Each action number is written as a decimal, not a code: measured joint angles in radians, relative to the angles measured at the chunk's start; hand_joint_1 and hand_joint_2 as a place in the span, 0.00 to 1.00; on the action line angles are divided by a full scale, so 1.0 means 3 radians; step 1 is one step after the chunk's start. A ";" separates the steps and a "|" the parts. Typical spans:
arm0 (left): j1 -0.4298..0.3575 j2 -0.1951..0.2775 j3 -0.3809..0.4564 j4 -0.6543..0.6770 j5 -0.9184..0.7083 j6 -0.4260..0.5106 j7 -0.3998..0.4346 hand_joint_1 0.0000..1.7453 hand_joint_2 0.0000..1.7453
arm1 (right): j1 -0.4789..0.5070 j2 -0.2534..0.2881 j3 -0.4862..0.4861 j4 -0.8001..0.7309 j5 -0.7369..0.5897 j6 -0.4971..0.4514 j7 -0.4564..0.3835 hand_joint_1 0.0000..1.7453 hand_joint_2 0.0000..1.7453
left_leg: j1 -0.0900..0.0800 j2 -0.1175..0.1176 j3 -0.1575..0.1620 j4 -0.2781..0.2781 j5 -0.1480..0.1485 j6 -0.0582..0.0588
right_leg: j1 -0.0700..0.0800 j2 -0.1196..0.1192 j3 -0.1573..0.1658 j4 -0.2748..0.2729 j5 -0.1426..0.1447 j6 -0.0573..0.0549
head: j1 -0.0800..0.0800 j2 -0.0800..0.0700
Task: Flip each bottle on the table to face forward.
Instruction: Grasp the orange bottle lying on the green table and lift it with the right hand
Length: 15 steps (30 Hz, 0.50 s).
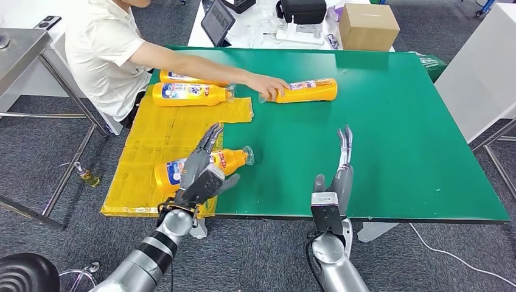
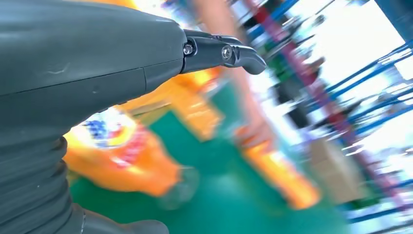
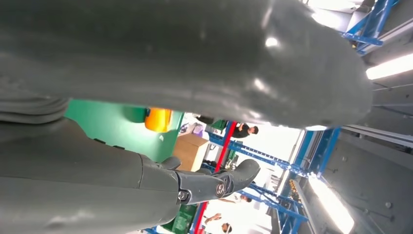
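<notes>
Several orange bottles lie on their sides on the green table [image 1: 395,152]. The nearest bottle [image 1: 234,159] rests half on the yellow mat [image 1: 152,140], its clear cap pointing right. My left hand [image 1: 201,170] hovers over its label end with the fingers stretched and apart; the left wrist view shows this bottle [image 2: 122,156] blurred below the hand [image 2: 97,73]. A person's hand [image 1: 268,84] holds a second bottle [image 1: 307,90] mid-table. Two more bottles [image 1: 188,94] [image 1: 182,77] lie at the mat's back. My right hand [image 1: 341,176] stands open near the front edge, holding nothing.
The person in a white shirt [image 1: 103,48] sits at the table's left side, arm reaching across. A cardboard box [image 1: 368,25], a tablet [image 1: 217,21] and a black case [image 1: 302,10] stand on a white table behind. A small bottle [image 1: 87,175] stands on the floor at left.
</notes>
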 joint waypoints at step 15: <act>0.0567 0.0139 -0.0798 -0.1535 0.0913 0.0128 -0.0225 0.00 1.00 | -0.0089 -0.0107 -0.0586 0.0514 0.2217 -0.0001 0.0002 0.00 1.00 | -0.0001 -0.0006 0.0000 0.0000 0.0000 0.0002 | -0.0001 -0.0004 0.0003 -0.0001 0.0000 0.0000 | 0.0001 0.0000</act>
